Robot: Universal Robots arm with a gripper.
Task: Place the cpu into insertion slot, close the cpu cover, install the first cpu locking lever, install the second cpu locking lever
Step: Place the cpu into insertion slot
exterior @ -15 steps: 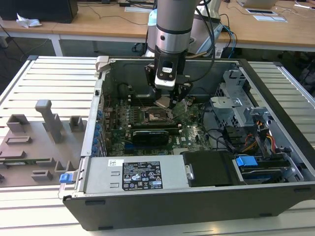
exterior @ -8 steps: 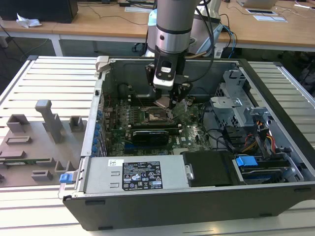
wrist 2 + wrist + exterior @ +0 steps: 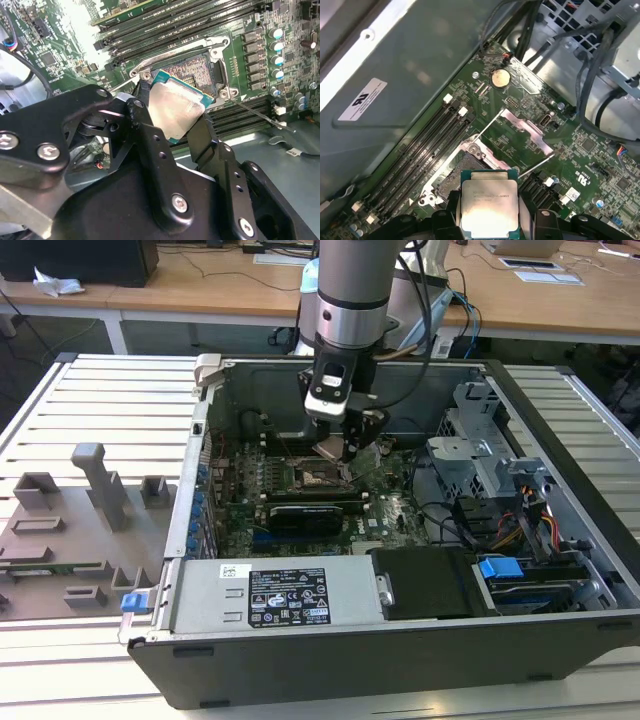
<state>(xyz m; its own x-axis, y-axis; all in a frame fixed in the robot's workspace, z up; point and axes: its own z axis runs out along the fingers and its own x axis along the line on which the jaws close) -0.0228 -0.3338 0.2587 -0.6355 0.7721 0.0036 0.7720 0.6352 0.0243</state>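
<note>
My gripper (image 3: 335, 447) hangs inside the open computer case, shut on the cpu (image 3: 331, 448), a small square chip with a silvery top. In both wrist views the cpu (image 3: 175, 111) (image 3: 487, 204) sits between the black fingers (image 3: 145, 127) (image 3: 452, 212). It hovers just above and beside the insertion slot (image 3: 192, 70) (image 3: 460, 172) (image 3: 310, 476), whose dark pin field lies bare. The cpu cover (image 3: 525, 127) stands flipped open beyond the slot. Two thin locking levers (image 3: 487, 125) (image 3: 536, 165) stick up, unlatched.
The green motherboard (image 3: 385, 490) lies on the case floor, with long black memory slots (image 3: 420, 145) beside the socket. A power supply (image 3: 270, 595) stands at the front and a drive cage (image 3: 480, 455) with cables at the exterior view's right. Grey fixtures (image 3: 90, 510) stand outside the case.
</note>
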